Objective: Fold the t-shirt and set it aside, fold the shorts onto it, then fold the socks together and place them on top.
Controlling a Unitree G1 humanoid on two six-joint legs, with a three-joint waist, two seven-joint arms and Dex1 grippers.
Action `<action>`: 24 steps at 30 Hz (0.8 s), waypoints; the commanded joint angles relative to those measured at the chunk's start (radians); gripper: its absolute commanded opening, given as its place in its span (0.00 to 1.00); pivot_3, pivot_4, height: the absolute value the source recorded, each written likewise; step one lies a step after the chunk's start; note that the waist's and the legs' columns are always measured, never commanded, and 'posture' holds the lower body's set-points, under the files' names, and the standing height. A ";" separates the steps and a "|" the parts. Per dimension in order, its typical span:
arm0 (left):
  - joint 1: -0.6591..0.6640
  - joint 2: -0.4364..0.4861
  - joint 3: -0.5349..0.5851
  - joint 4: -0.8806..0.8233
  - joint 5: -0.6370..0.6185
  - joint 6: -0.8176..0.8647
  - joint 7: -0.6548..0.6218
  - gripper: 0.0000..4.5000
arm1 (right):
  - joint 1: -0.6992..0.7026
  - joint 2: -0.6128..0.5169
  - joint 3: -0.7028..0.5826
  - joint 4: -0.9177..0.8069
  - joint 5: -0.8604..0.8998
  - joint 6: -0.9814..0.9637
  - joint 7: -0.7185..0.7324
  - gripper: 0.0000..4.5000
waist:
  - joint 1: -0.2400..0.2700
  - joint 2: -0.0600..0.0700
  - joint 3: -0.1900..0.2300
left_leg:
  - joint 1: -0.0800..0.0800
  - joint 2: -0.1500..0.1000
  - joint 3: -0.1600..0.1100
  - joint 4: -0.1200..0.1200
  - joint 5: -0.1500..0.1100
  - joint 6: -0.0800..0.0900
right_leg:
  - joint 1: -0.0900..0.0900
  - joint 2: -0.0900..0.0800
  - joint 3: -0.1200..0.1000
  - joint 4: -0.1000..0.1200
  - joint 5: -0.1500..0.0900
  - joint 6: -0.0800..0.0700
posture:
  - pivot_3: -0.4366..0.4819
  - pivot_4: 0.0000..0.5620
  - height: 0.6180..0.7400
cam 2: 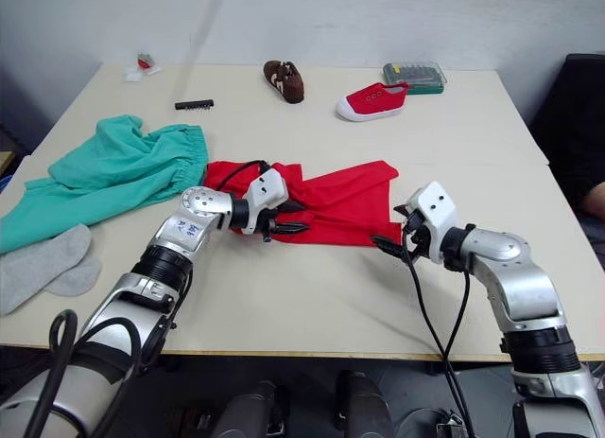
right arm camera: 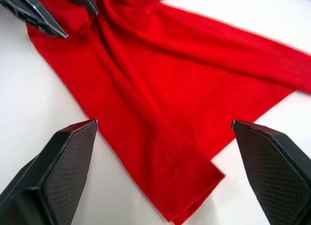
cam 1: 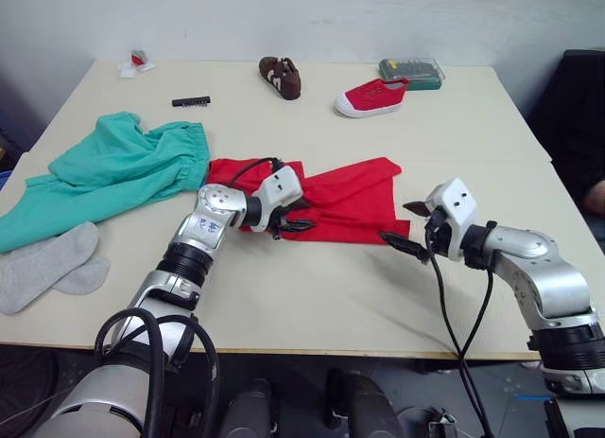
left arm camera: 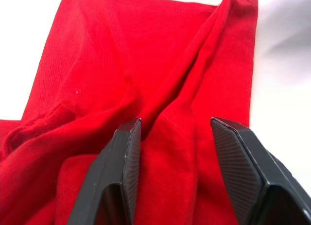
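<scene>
The red t-shirt (cam 1: 345, 200) lies crumpled and partly folded at the table's middle. My left gripper (cam 1: 304, 217) rests open on its left part, and in the left wrist view a ridge of red cloth (left arm camera: 170, 137) lies between the fingers (left arm camera: 121, 171). My right gripper (cam 1: 397, 222) stands wide open at the shirt's near right corner (right arm camera: 194, 196), fingers (right arm camera: 63, 162) either side of it. The teal shorts (cam 1: 113, 168) lie bunched at the left, touching the shirt's left end. The grey socks (cam 1: 47, 263) lie side by side at the near left.
At the far side of the table (cam 1: 312, 296) sit a brown shoe (cam 1: 281, 77), a red canvas shoe (cam 1: 371, 97), a green box (cam 1: 412, 73), a black strip (cam 1: 191, 101) and a small red-and-white item (cam 1: 138, 61). A black cable (cam 1: 444, 306) hangs over the front edge.
</scene>
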 commanded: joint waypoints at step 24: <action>0.206 0.319 0.186 -0.479 -0.163 0.344 -0.190 0.00 | 0.035 -0.074 -0.020 -0.061 -0.025 -0.103 0.158 0.01 | -0.026 0.000 0.000 | 0.000 0.001 -0.001 0.001 -0.001 -0.001 | 0.000 0.000 0.002 0.006 0.000 0.000 | 0.48 0.27 1.00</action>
